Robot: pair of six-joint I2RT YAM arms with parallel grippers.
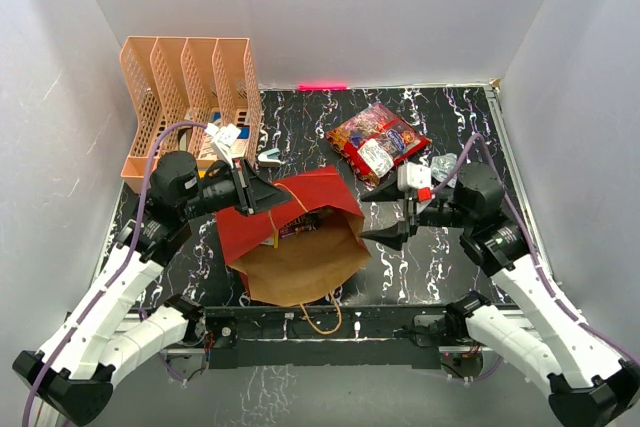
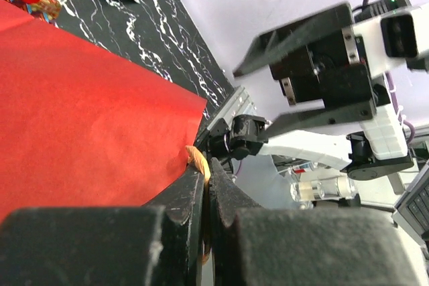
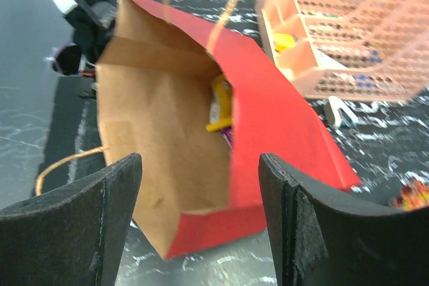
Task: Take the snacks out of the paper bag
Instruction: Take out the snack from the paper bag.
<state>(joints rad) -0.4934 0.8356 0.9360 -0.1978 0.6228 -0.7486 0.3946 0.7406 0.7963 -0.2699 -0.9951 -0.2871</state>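
The paper bag (image 1: 330, 197) lies on its side, red outside and brown inside, with its mouth toward the near edge. My left gripper (image 1: 262, 202) is shut on the bag's upper tan handle (image 2: 197, 161) and holds the top edge up. My right gripper (image 1: 384, 213) is open and empty just right of the bag, facing its mouth (image 3: 161, 132). Yellow (image 3: 221, 102) and purple (image 3: 228, 137) packets show deep inside. The large red candy bag (image 1: 378, 142) lies on the table behind my right gripper, with a silver packet (image 1: 442, 162) beside it.
A peach file rack (image 1: 190, 97) stands at the back left and shows in the right wrist view (image 3: 348, 38). A pink stick (image 1: 322, 86) lies at the back wall. A small white object (image 1: 268, 157) lies by the rack. The bag's other handle (image 1: 320, 322) hangs over the near edge.
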